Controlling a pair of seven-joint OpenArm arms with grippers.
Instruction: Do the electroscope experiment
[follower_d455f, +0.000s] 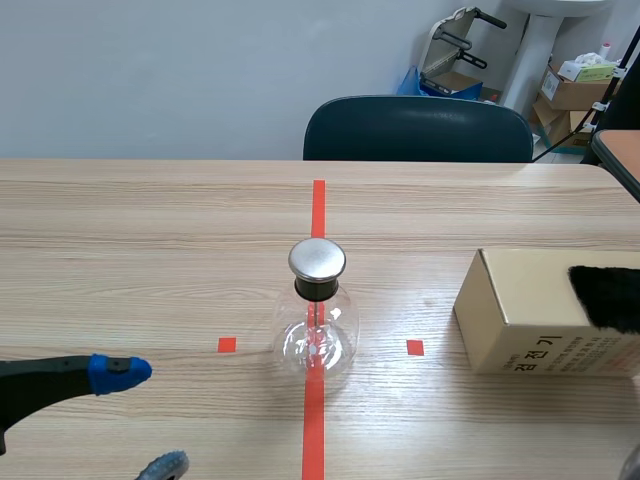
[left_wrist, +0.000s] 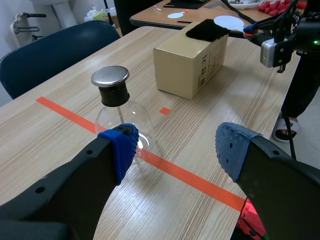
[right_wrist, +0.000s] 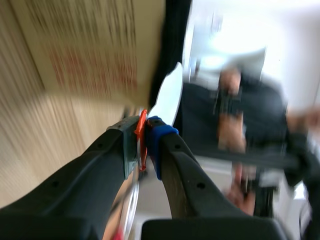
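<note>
Pale wood-grain table (follower_d455f: 150, 230), orange-red tape line down its middle; dark blue chair (follower_d455f: 418, 128) at the far edge, plain pale wall behind. Metal-capped glass electroscope flask (follower_d455f: 317, 330) upright at the table's centre, on the line. Cardboard box (follower_d455f: 520, 310) near the right edge, black fuzzy cloth (follower_d455f: 607, 297) on top. Left jaws spread, near the front edge. Right jaws pinching the orange-red stem of a white disc (right_wrist: 167, 97).

Wooden table (follower_d455f: 150, 230): glass flask (follower_d455f: 316, 340) on centre tape line; cardboard box (follower_d455f: 525, 305) at right.
</note>
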